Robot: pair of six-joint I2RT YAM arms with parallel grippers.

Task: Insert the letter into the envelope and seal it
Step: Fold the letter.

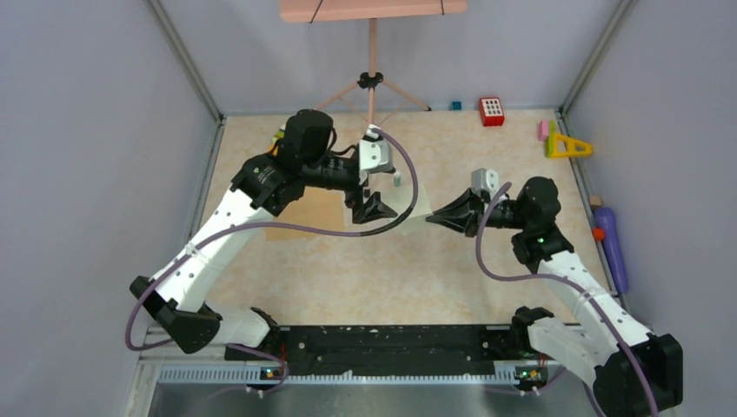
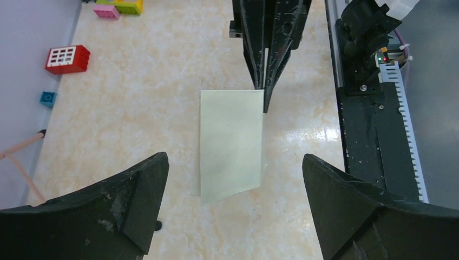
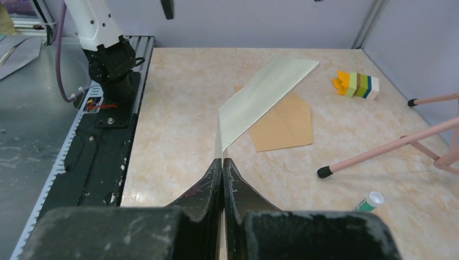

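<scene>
Cream letter (image 3: 266, 86): held clear of the table (image 3: 178, 108) by its near edge, stretching straight ahead of the right gripper (image 3: 223, 165) and sloping away from it, with its far end toward the open left gripper
right gripper: jaws pressed tight together on the sheet's near edge, which is pinched between the tips
left gripper (image 1: 374, 207): jaws spread wide with nothing in them; the letter sits just ahead, between the two fingers but touching neither
brown envelope: flat on the table ahead of the right gripper and beyond the letter; its pointed flap seems to lie open, though the sheet hides much of it
step in hand: the right gripper is holding the letter out for the left gripper to take; nothing is inside yet
next move: probably the left gripper must close on the letter before the right lets go; a limp sheet may buckle
sealing: not begun; a small green-capped tube (image 3: 371, 201) lies to the right of the right gripper and may be glue
</scene>
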